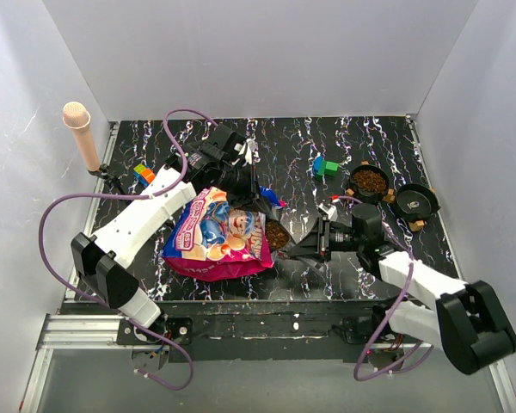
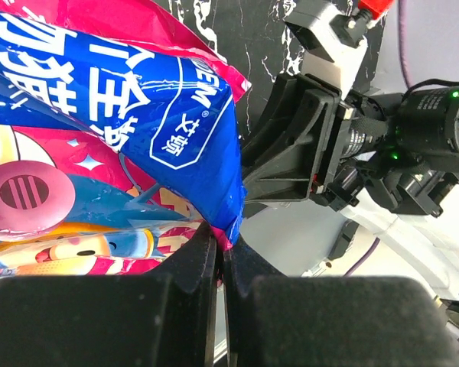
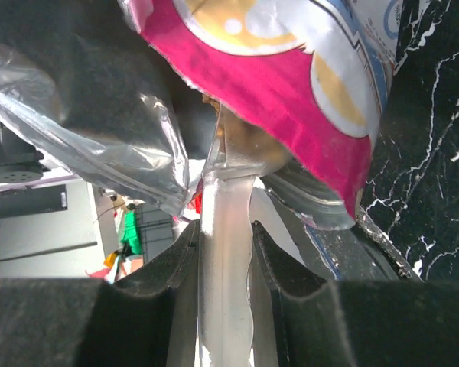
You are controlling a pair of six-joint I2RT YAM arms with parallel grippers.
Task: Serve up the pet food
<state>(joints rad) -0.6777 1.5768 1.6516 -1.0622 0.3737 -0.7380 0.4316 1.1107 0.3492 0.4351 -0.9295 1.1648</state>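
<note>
The pet food bag (image 1: 215, 237), glossy magenta with a blue panel, lies tilted at the table's front middle, its mouth facing right. My left gripper (image 1: 260, 200) is shut on the bag's upper corner (image 2: 223, 233), holding the mouth up. My right gripper (image 1: 303, 245) is shut on the silvery handle of a scoop (image 3: 226, 252). The scoop's bowl sits at the bag mouth and is full of brown kibble (image 1: 277, 234). In the right wrist view the scoop reaches under the magenta bag edge (image 3: 291, 92) and foil lining (image 3: 84, 115). A black bowl (image 1: 370, 181) at the right holds kibble.
A second black bowl (image 1: 413, 203) stands right of the first. Green and blue toy blocks (image 1: 325, 166) lie behind my right gripper, other blocks (image 1: 144, 174) at the left. A pink post (image 1: 80, 133) stands at the back left. White walls enclose the table.
</note>
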